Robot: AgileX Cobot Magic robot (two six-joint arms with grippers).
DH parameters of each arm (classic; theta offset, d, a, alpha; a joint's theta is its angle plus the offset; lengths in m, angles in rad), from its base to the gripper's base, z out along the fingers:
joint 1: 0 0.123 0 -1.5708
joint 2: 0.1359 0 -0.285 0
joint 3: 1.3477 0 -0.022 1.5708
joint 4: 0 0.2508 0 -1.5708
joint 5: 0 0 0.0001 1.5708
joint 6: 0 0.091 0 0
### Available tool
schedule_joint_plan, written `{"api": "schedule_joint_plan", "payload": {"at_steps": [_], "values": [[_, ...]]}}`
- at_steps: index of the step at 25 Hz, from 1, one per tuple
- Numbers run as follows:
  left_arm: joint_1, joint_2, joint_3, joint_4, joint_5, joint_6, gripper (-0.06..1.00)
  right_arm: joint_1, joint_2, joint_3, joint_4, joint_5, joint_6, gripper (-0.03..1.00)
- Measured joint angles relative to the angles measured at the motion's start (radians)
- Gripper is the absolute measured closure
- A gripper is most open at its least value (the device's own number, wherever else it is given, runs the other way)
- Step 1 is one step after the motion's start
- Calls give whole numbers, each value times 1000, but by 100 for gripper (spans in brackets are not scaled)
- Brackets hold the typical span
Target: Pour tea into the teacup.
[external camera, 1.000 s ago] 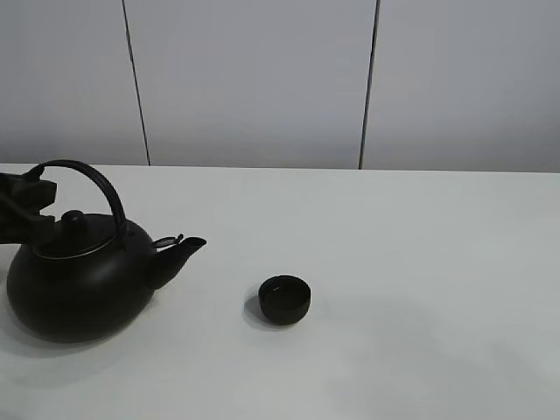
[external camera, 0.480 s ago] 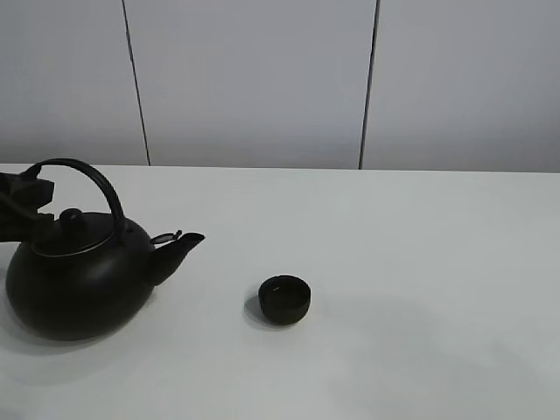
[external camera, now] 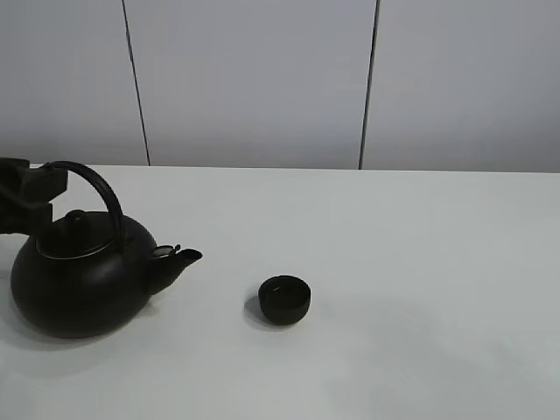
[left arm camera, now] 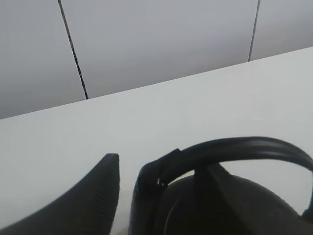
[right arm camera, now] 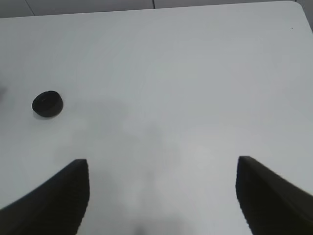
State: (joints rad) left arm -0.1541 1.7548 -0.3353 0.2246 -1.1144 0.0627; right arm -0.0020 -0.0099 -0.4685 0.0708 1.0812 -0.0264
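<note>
Teacup (external camera: 284,299): upright on the table (external camera: 420,262), well apart from the left gripper (external camera: 35,188), off beyond the kettle's spout (external camera: 179,257); also far ahead of the right gripper (right arm camera: 161,196) in that arm's wrist view (right arm camera: 47,104). Inside too dark to judge any fill.

Tea: no stream visible anywhere.

Kettle (external camera: 79,280): resting on the table, roughly upright, spout pointed toward the teacup but short of it, clear gap between spout tip and cup rim.

Handle (external camera: 92,188): arched over the lid (external camera: 77,229); rear end right at the left gripper.

Left gripper: at the rear end of the handle; in the wrist view one ribbed finger (left arm camera: 83,200) just beside the handle (left arm camera: 230,149), a sliver of table between them. Cannot tell whether still touching the handle or merely alongside.

Right gripper: fingers spread wide, holding nothing, hovering over bare table with the teacup far off to one side.

Step in hand, judged: letting go of the handle.

Doing it well: open the fingers clear of the handle before moving off; draw away slowly; leave the kettle standing level.

Risk: loose grip on a round bar, kettle swinging, tea missing the cup.
</note>
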Motion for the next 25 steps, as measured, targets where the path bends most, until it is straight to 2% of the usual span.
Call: {"api": "schedule_joint_plan", "payload": {"at_steps": [9, 13, 19, 21, 25], "values": [[0, -12, 113, -24, -22, -4, 59, 0, 0, 0, 0, 0, 0, 40], [0, -41, 149, -65, -22, -4, 59, 0, 0, 0, 0, 0, 0, 40], [22, -105, 153, -189, -25, -14, 59, 0, 0, 0, 0, 0, 0, 40], [62, -106, 146, -179, -26, -30, 59, 0, 0, 0, 0, 0, 0, 40], [145, -107, 106, -74, -21, -123, 59, 0, 0, 0, 0, 0, 0, 40]]}}
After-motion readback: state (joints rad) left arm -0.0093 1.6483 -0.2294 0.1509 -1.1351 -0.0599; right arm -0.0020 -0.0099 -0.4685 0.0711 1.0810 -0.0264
